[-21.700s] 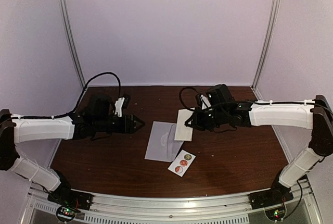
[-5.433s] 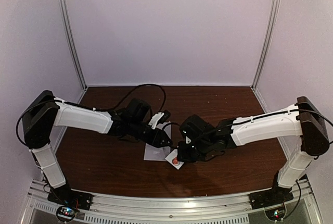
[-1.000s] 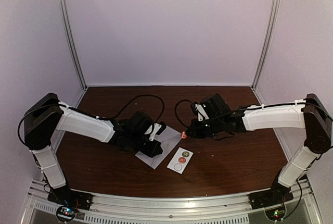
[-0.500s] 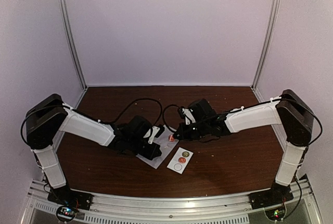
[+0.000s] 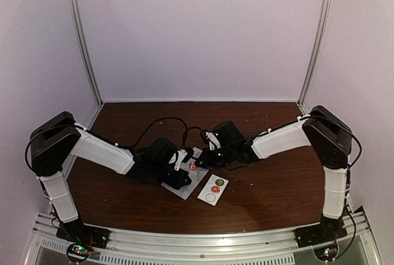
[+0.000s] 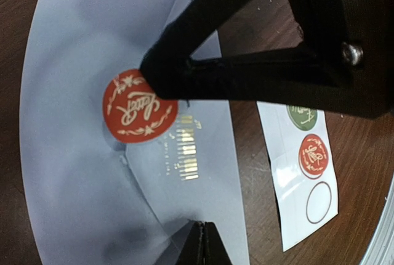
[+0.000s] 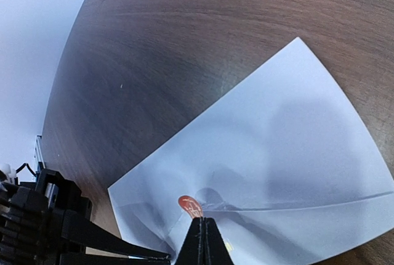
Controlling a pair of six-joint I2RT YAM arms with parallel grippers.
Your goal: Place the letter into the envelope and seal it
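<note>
Now right gripper (image 7: 199, 227) pinches a round red sticker (image 6: 138, 114) over grey paper envelope (image 6: 74, 172), left gripper (image 6: 201, 237) closed

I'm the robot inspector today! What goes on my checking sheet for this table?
Surface: dark wooden table, no spills seen.
Job's things: envelope lies flat and its flap looks folded shut. The letter is not in sight. A red seal sticker is at the flap's tip.
Clutter: sticker sheet beside the envelope, with two stickers left and one empty ring.
Grippers: left gripper has its fingers shut, tips down at the envelope's edge. Right gripper has its fingers shut on the red seal sticker.
Cables: black cables loop above both wrists, off the paper.
Surroundings: pale walls and metal posts; nothing else seen.
</note>
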